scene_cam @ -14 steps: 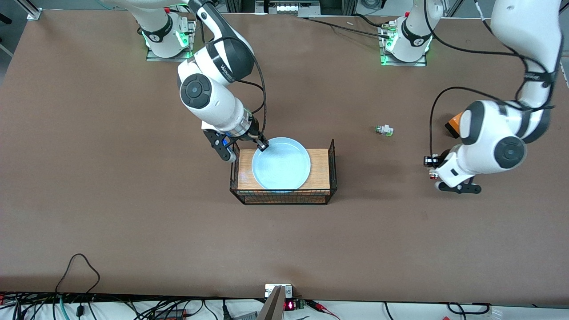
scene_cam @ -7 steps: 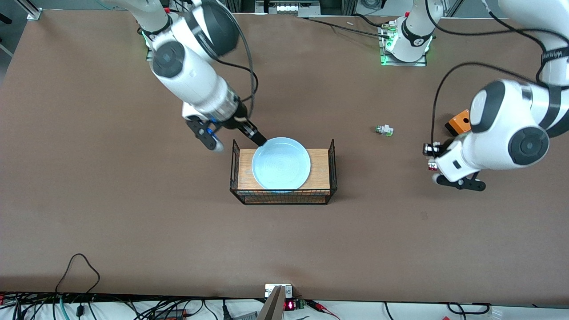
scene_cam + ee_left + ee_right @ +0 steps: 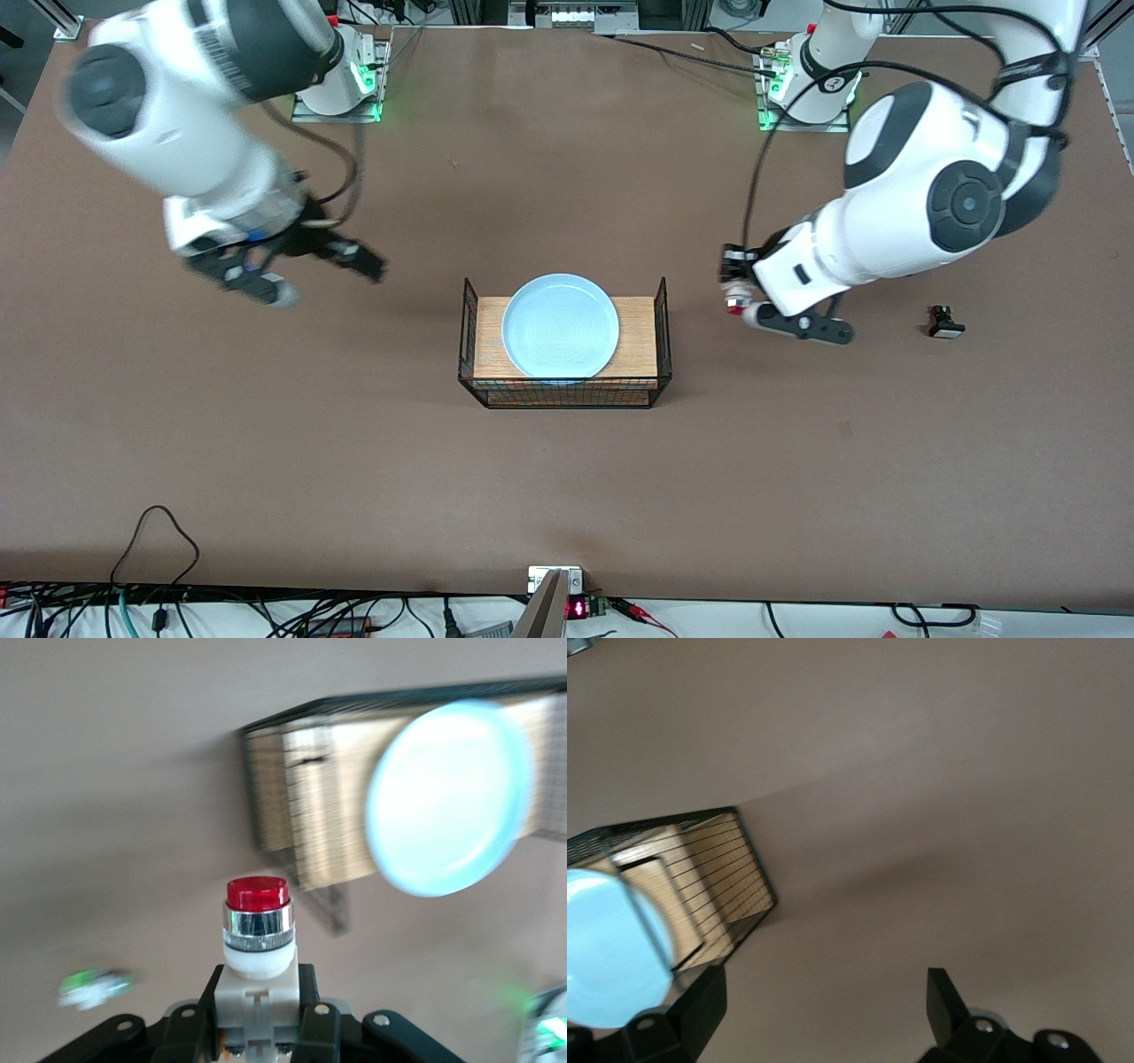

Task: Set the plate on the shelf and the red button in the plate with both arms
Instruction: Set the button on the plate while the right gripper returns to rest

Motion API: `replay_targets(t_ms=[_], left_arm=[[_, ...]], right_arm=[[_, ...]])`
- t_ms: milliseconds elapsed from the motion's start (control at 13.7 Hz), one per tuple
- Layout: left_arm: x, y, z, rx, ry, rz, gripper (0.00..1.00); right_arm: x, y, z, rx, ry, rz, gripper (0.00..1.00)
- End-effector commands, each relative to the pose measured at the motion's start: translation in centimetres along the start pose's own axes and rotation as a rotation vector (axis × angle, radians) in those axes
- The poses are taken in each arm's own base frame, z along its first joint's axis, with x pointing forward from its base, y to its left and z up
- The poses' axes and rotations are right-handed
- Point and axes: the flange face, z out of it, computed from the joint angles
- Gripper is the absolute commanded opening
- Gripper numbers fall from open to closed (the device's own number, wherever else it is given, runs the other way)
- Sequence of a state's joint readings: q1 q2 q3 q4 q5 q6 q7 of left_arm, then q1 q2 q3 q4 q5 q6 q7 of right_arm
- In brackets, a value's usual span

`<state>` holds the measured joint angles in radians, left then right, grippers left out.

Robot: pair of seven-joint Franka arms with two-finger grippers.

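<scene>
Left wrist view shows the left gripper (image 3: 257, 1028) clamped on the whitish body of the red button (image 3: 257, 935), whose long axis runs straight out from the fingers with the red cap at the outer end, aimed toward the wire rack (image 3: 292, 806). Held over bare table toward the left arm's end, it sits beside that rack, on whose wooden top the plate (image 3: 560, 324) lies flat. Over the table toward the other end, the right gripper (image 3: 341, 257) hangs with fingers apart, holding nothing.
</scene>
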<state>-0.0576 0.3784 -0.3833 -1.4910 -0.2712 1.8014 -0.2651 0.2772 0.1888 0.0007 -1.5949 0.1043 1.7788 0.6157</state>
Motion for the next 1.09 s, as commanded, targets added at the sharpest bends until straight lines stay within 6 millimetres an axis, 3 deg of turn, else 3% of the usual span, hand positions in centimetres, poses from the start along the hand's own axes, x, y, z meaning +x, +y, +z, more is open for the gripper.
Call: replay_targets(t_ms=[0,146,219,437,583,656,728,801,1020], left_arm=[[-0.1,7.6,4.7,-0.075,0.046,-0.088,0.17],[-0.2,11.9,8.2,-0.126,0.119,-0.111,0.17],[0.3,12.8,10.2,-0.147,0.152,-0.107,0.17],[2.1,12.9,14.3,-0.192,0.216,-0.108,0.18],[2.7,12.3,16.1,-0.196,0.232,-0.114,0.21],[2.7,12.3,16.7,-0.195,0.222,-0.118,0.29],[2.8,12.0,16.5,-0.197,0.223,-0.125,0.78],[2.9,11.9,15.9,-0.200,0.231,-0.129,1.00],[1.6,12.2,11.6,-0.183,0.188,-0.147,1.00]], right_arm=[[2.5,5.6,-1.2,-0.036,-0.010,-0.110,1.00],[4.4,9.8,-1.8,-0.041,-0.025,-0.198,1.00],[5.3,12.0,-2.1,-0.051,-0.029,-0.223,1.00],[6.8,17.5,-3.6,-0.106,-0.016,-0.342,1.00],[5.8,18.9,-4.8,-0.118,-0.055,-0.316,1.00],[5.2,19.1,-5.3,-0.127,-0.046,-0.317,1.00],[4.9,19.3,-4.7,-0.126,-0.046,-0.314,1.00],[4.4,19.5,-4.2,-0.120,-0.024,-0.317,1.00],[3.1,20.1,-4.6,-0.109,-0.007,-0.318,1.00]])
